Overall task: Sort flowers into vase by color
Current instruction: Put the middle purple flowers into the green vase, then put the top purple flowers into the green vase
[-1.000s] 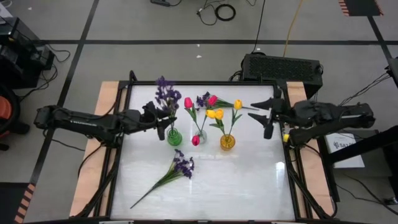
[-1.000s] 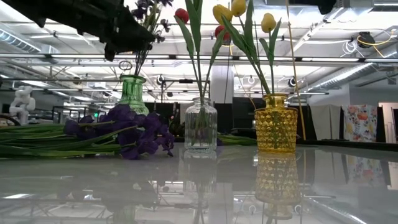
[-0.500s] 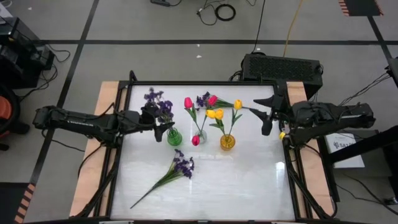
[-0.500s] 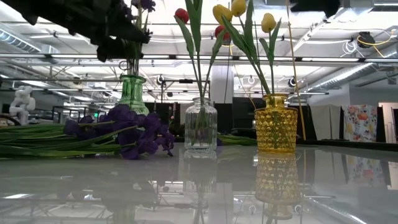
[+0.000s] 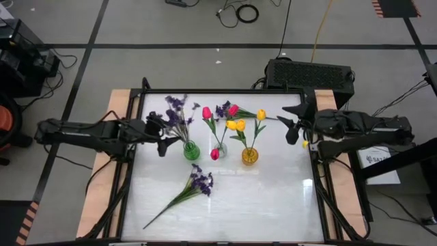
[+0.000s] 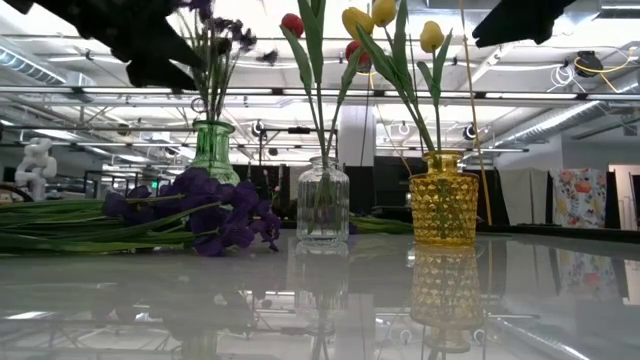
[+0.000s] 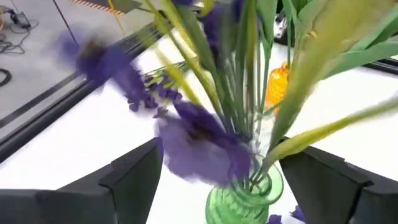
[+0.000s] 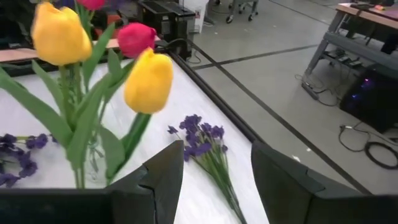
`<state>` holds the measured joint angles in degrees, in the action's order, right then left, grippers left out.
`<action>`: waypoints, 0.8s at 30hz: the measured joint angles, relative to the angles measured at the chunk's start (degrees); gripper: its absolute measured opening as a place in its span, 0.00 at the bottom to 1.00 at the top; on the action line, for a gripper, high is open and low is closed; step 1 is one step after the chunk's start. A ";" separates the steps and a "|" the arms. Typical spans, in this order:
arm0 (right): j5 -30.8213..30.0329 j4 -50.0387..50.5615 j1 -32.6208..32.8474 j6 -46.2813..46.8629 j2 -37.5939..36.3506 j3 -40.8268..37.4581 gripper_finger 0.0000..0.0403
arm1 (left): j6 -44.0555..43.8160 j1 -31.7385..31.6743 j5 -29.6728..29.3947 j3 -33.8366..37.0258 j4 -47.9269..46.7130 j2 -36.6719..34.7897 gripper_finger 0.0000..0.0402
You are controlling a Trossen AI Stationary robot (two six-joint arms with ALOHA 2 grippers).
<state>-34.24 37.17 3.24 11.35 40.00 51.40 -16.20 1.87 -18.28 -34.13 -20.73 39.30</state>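
Observation:
The green vase point(image 5: 191, 151) point(image 6: 214, 150) holds a bushy purple sprig point(image 5: 176, 111) point(image 7: 193, 134) by its stems. My left gripper point(image 5: 160, 134) point(image 7: 230, 180) is open just left of that vase, one finger on either side, touching nothing. The clear vase point(image 5: 220, 149) point(image 6: 322, 200) holds pink-red tulips point(image 5: 206, 113). The yellow vase point(image 5: 250, 156) point(image 6: 443, 198) holds yellow tulips point(image 5: 236, 125) point(image 8: 147, 81). A second purple sprig point(image 5: 197, 183) point(image 6: 200, 210) lies flat on the table, nearer the near edge. My right gripper point(image 5: 292, 130) point(image 8: 214, 180) is open, right of the yellow vase.
A purple sprig point(image 8: 202, 140) lies near the table's far edge, behind the vases. A pink tulip head point(image 5: 214, 154) sits by the clear vase. The near half of the white table point(image 5: 273, 205) holds only the lying sprig.
My left gripper has let go of the purple sprig and drawn back toward the table's left edge. The sprig now stands by itself in the green vase, its top swung toward the left, and it shows blurred in the left wrist view.

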 joint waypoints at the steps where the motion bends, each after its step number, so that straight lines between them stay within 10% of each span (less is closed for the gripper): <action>1: 0.00 0.40 -0.36 -0.05 -0.11 0.00 0.45 | 0.03 0.00 0.00 0.00 -0.30 -0.60 0.80; 24: 0.05 4.39 -3.76 4.22 -0.72 -10.39 0.45 | -6.92 0.04 7.41 -0.07 -8.07 -17.24 0.80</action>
<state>-34.19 41.56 -0.52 15.57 39.29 41.01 -23.12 1.91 -10.87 -34.20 -28.80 22.06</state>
